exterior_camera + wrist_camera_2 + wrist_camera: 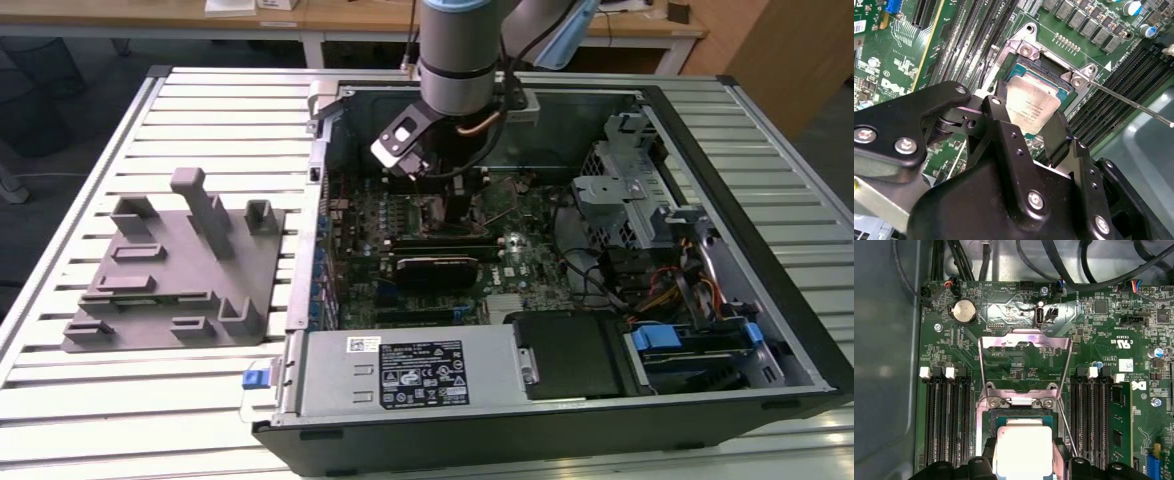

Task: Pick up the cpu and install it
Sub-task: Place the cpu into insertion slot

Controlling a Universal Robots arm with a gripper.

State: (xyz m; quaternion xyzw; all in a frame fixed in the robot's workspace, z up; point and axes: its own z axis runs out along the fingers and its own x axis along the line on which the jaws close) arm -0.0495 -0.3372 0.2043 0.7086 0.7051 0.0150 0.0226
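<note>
The small flat square cpu [1031,107] with a pale silver metal top is pinched at two opposite edges by the black two-fingered gripper [1028,116], directly over the dark square socket [1026,49] with its metal frame. Whether it is seated cannot be told; faint dark print is carried on its top (too small to be made out); it is held flat, top upward, edges roughly parallel to the frame; being square, it shows no long axis. The hinged silver plate [1024,347] is stood open on the green motherboard [1004,315], between two banks of black memory slots [946,415].
</note>
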